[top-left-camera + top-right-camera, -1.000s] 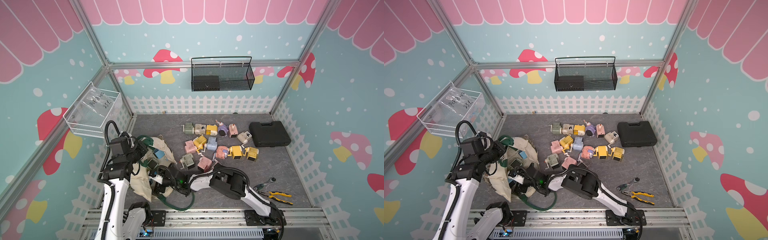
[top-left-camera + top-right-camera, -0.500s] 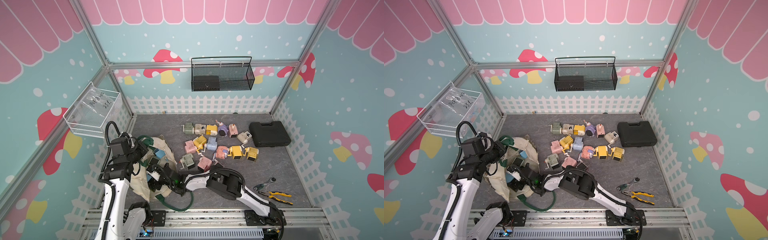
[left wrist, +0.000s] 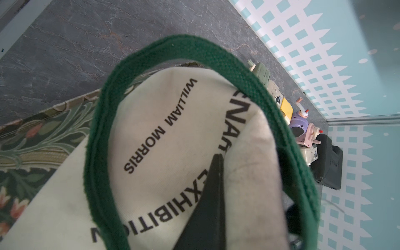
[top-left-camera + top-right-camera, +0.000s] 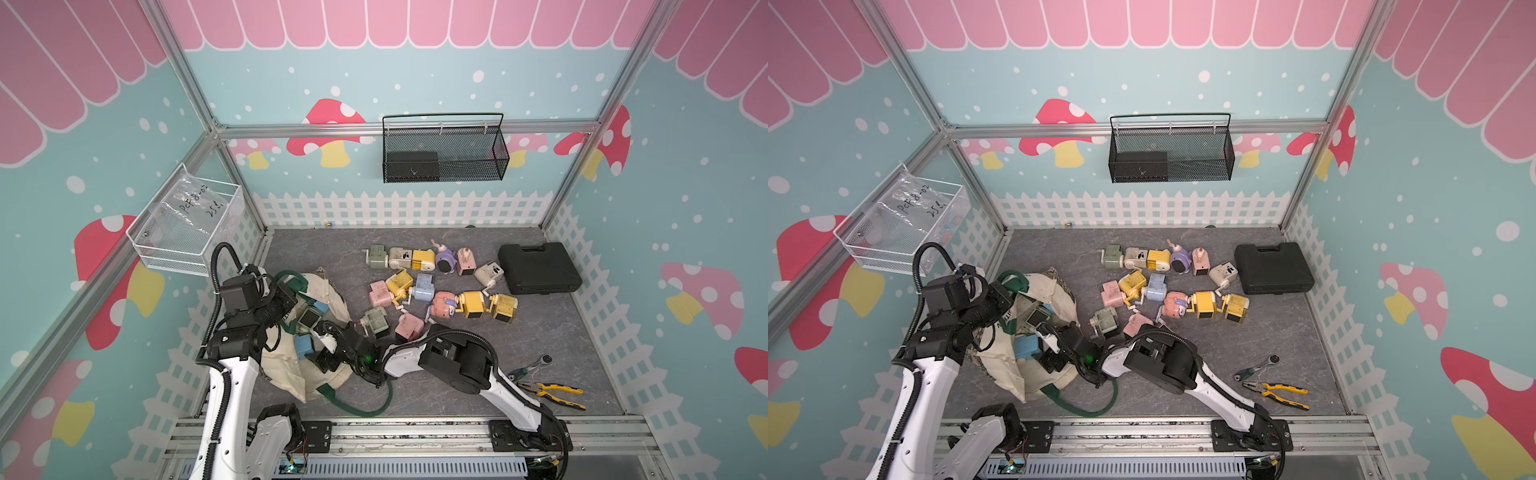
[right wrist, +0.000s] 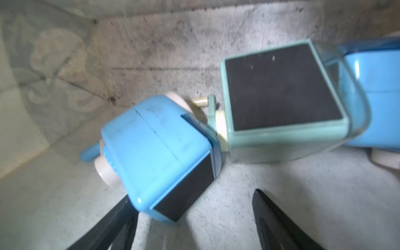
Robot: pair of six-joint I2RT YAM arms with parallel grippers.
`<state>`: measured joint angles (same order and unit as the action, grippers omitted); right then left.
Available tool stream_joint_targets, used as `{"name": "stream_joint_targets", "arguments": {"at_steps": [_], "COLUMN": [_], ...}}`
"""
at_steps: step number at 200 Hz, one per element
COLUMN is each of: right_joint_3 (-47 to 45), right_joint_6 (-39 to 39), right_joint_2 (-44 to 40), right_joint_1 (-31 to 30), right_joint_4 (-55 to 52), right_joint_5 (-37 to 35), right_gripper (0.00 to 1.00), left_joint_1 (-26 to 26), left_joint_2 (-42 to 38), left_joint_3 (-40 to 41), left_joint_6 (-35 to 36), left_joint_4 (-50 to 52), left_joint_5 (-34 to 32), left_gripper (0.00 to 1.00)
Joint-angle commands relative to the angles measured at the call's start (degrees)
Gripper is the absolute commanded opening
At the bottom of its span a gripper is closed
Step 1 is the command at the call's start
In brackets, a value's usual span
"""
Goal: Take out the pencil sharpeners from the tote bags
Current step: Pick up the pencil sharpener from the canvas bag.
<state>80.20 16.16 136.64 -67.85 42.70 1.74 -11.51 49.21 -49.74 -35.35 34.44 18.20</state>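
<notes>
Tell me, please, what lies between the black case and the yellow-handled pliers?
Both top views show a ratchet wrench there, beside the pliers; otherwise bare floor.

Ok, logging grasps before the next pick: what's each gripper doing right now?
Left gripper: shut, pinching the tote bag canvas.
Right gripper: open inside the bag, blue pencil sharpener partly between its jaws, not clamped.

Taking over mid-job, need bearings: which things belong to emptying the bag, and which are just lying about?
Job: tote bag, blue sharpeners inside it, sharpeners already out.
Lying about: black case, pliers, wrench, black wire basket, white wire basket.
</notes>
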Motion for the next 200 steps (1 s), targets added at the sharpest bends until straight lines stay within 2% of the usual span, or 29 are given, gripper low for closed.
{"name": "stream_joint_targets", "arguments": {"at_steps": [1,20,55,102,158,200], "right_joint_3": [0.65,2.25,2.98,2.84,5.93,12.05], "right_joint_6": [-2.89,-4.48,-9.2,-15.09,-17.03,-17.57], "right_joint_2": [-0.4,0.51,0.47,-0.1,2.78,6.8], "right_joint_1": [0.31,0.27,-0.09,-0.09,0.14,0.71], "right_joint_4": [3.54,3.45,3.64,4.79,4.49,-1.57], "right_joint_5": [9.83,14.87,18.02,16.21,11.52,20.19], "right_gripper": [0.87,0.91,0.93,0.95,0.99,0.99], "left_joint_1": [-0.01,-0.08,-0.08,-0.06,-0.05,-0.09], "left_joint_2": [-0.52,-0.43,-0.32,0.1,0.88,1.15], "left_joint_3": [0.69,0.6,0.61,0.35,-0.19,-0.19], "left_joint_6": [0.11,0.37,0.8,1.33,2.21,2.92], "left_joint_4": [0.46,0.51,0.46,0.63,0.74,0.98], "left_joint_5": [0.33,0.41,0.54,0.61,0.52,0.48], "left_gripper": [0.0,0.0,0.0,0.0,0.0,0.0]}}
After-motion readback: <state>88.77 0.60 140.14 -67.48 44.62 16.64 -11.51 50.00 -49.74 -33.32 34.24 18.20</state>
